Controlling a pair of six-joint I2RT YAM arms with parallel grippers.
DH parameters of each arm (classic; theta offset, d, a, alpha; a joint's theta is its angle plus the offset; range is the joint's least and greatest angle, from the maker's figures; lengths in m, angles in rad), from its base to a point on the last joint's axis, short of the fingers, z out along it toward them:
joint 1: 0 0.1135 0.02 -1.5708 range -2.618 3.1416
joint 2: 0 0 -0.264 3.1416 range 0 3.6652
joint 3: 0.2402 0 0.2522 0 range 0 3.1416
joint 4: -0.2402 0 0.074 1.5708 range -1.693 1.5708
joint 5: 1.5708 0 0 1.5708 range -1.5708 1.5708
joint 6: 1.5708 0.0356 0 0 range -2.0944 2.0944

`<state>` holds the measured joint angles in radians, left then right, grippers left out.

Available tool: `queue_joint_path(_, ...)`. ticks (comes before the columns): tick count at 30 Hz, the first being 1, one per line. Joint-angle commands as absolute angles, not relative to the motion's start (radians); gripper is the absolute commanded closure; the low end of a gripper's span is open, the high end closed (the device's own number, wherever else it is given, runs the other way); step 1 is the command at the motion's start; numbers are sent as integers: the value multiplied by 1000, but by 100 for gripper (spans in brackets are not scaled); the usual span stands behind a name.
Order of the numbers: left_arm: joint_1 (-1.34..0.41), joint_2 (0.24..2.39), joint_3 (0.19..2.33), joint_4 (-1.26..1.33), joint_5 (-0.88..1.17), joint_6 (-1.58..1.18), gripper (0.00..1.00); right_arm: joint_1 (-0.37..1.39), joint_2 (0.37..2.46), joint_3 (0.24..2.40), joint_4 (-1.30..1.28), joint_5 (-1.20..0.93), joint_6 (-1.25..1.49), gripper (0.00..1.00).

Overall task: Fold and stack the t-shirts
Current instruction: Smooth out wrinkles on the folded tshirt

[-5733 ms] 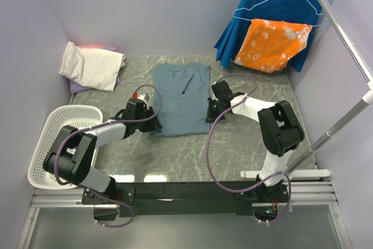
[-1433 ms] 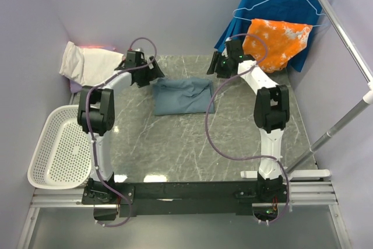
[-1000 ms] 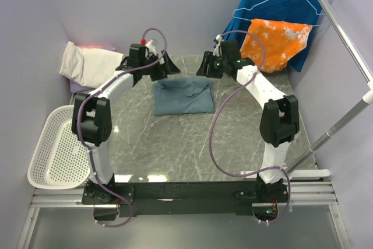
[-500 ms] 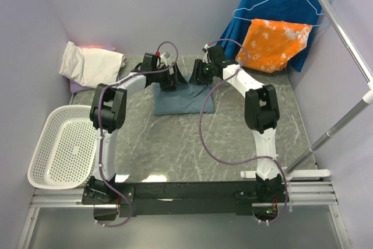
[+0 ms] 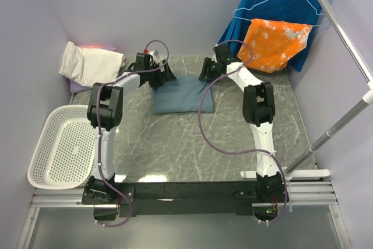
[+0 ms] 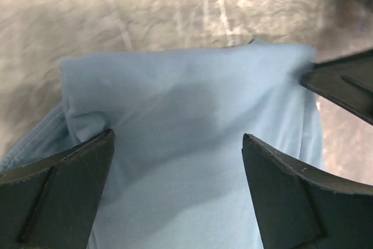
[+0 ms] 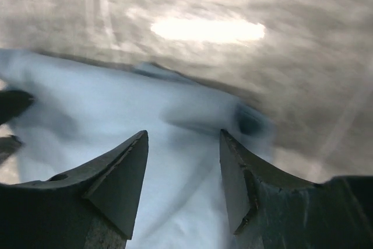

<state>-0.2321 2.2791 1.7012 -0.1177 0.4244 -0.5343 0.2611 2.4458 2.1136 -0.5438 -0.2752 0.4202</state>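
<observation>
Blue-grey shirt (image 5: 182,94) folded into a rough rectangle at the far middle of the table (image 5: 175,144), seen from above. Left gripper (image 5: 165,75) at its far left corner, right gripper (image 5: 205,72) at its far right corner, both low over the back edge. Cream shirt (image 5: 93,65) folded in the far left corner on top of a lavender one (image 5: 74,87), well apart from the work. White basket (image 5: 61,150) at near left, out of play.

Best guess at the step: letting go of the near edge, just folded over to the back edge.

Left wrist view: fingers (image 6: 64,190) spread wide, nothing clamped. Blue cloth lying between and below them, its edge up top with bare table beyond. Worth lifting clear of that edge before closing, so as not to catch the top layer.

Right wrist view: pretty blurry. Fingers (image 7: 113,190) apart with a clear gap, no cloth pinched as far as can be told, rumpled edge of the shirt right under the tips. Same advice here: straight up off the edge, then close.

Easy way to wreck it: one side letting go late and dragging the whole shirt sideways.
</observation>
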Motion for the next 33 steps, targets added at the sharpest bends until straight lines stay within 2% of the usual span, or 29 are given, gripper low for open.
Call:
queue_joint_path(1,-218,2191,1597,-114,224,-488,2,235,2260,1946,-439,-184,367,40)
queue_joint_path(5,-218,2100,1554,-113,170,-499,1,236,2137,1847,-399,-195,342,39)
queue_joint_path(9,-229,2027,1499,-69,234,-528,1,271,2034,1760,-388,-213,341,39)
queue_joint_path(16,-265,1967,1465,-42,360,-554,0,351,2057,1756,-388,-317,368,40)
queue_joint_path(22,-275,2057,1466,-17,390,-571,1,359,2177,1813,-434,-350,400,41)
queue_joint_path(26,-270,2147,1561,-32,368,-546,1,357,2213,1798,-512,-275,397,41)
queue_joint_path(30,-229,2229,1649,-64,356,-552,1,356,2217,1763,-632,-111,400,42)
queue_joint_path(33,-190,2250,1643,-72,322,-560,1,353,2160,1636,-615,-61,411,42)
